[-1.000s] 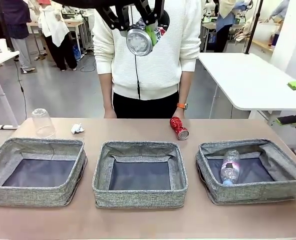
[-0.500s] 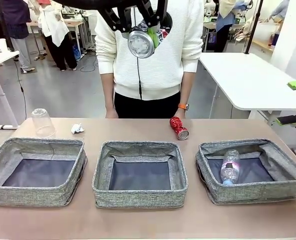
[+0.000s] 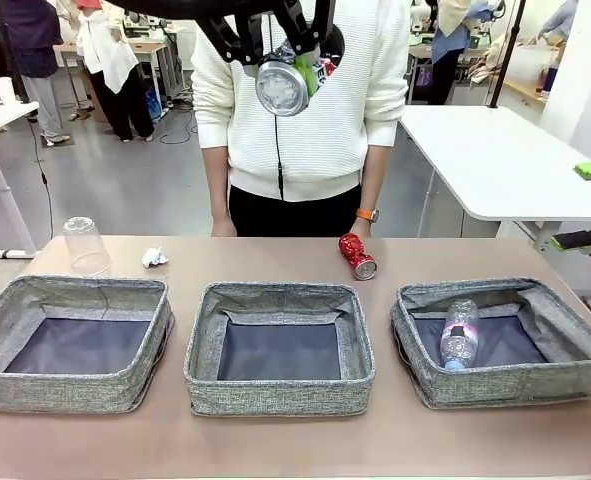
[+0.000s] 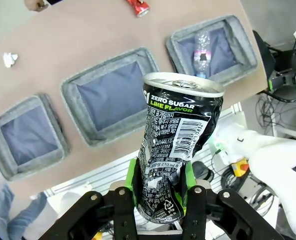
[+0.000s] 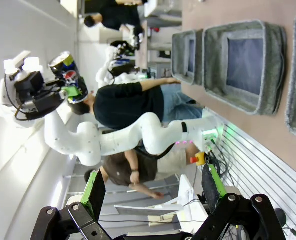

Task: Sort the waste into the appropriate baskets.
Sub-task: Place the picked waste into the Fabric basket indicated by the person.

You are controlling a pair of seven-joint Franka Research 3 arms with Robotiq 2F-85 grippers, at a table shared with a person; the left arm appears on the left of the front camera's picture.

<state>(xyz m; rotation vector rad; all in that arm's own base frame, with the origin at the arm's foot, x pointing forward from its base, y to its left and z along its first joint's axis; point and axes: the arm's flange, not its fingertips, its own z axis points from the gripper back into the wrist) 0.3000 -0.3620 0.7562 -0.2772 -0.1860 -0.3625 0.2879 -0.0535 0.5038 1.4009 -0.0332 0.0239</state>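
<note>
Holding the black, colourfully printed drink can [image 4: 180,150] between its green pads, the left end effector [image 4: 160,186] grips the lower, dented part of the body, so the can leans a little to one side. To do this step well, I think the arm should come down low over the chosen basket before the pads let go. A can dropped from such a height may bounce out over the soft walls. The left arm hangs high above the surface and points down at it, with the empty middle grey woven-fabric basket [image 4: 73,102] below. The right basket [image 3: 505,385] contains the clear plastic bottle with pink label [image 3: 460,335], so the can probably belongs elsewhere. The right end effector [image 5: 150,192] stands wide and holds nothing.
</note>
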